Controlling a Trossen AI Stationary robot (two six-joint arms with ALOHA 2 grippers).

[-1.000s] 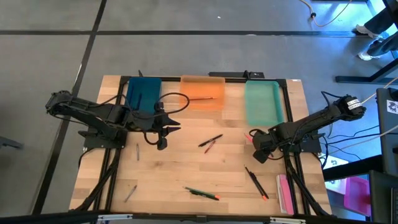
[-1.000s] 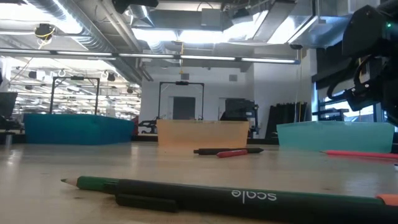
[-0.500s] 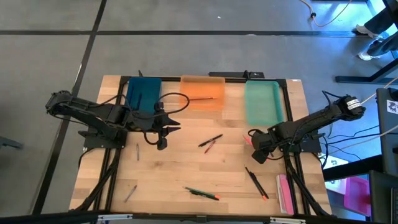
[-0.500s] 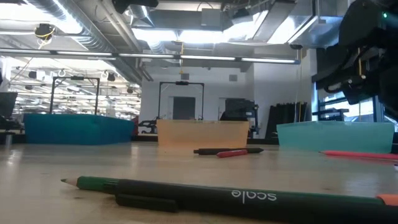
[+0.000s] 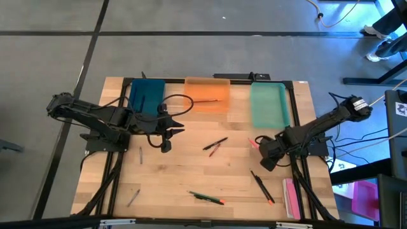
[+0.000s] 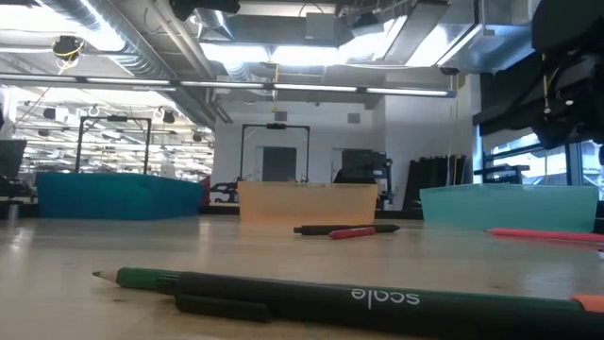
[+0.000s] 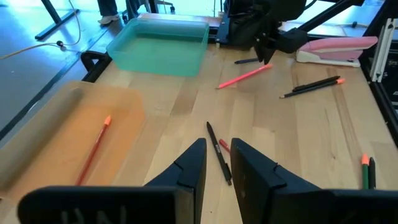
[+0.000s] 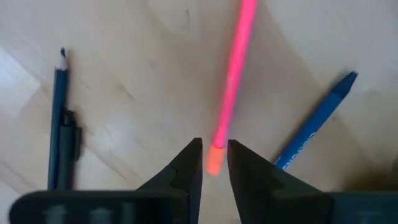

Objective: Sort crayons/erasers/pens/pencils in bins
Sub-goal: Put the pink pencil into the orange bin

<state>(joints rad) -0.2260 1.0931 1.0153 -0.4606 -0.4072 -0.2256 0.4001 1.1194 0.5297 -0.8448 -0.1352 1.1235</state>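
A pink pencil (image 8: 235,74) lies flat on the table near the mint green bin (image 5: 269,105). My right gripper (image 8: 214,149) points down over it. Its fingers stand narrowly apart on either side of the pencil's orange end (image 8: 214,164), raised above it. Beside it lie a blue crayon (image 8: 317,121) and a dark pencil (image 8: 61,118). My left gripper (image 7: 217,165) hangs open above the table's left middle, facing a black pen (image 5: 216,144) and a red stick (image 5: 214,151). The teal-blue bin (image 5: 146,95) and the orange bin (image 5: 207,94) each hold a stick.
Loose sticks lie about the table: a grey one (image 5: 140,154), another (image 5: 133,197) near the front left, a green and black pair (image 5: 206,198) at the front, and a black pen (image 5: 261,186). A pink stapler (image 5: 290,196) sits at the front right.
My right gripper has risen from the table and drifted slightly toward the near edge. The pink pencil stays lying on the wood.
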